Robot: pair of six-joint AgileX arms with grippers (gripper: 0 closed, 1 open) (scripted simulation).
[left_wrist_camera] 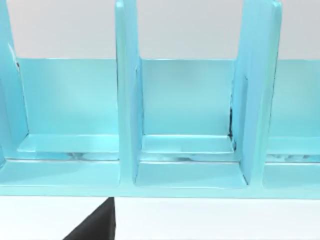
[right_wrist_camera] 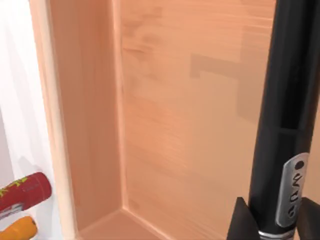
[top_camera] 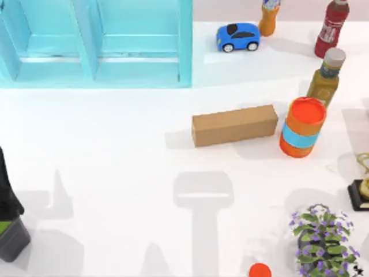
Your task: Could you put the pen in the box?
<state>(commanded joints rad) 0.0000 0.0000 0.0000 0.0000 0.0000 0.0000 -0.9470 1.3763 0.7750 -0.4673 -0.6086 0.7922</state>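
The right jaws are seen closed on the slim black marker pen, one dark finger on each side of its barrel near the pale clip. Behind the pen a smooth brown floor and side wall are seen, judged to be the inside of an open wooden box. In the top view this box is out of sight; a brown block lies just right of the desk's centre, with an orange cylinder with a blue band just beside it at 3 o'clock. The pen should be kept parallel to the box's long walls, lowered near the floor, and only then released. The left arm is parked at 8 o'clock.
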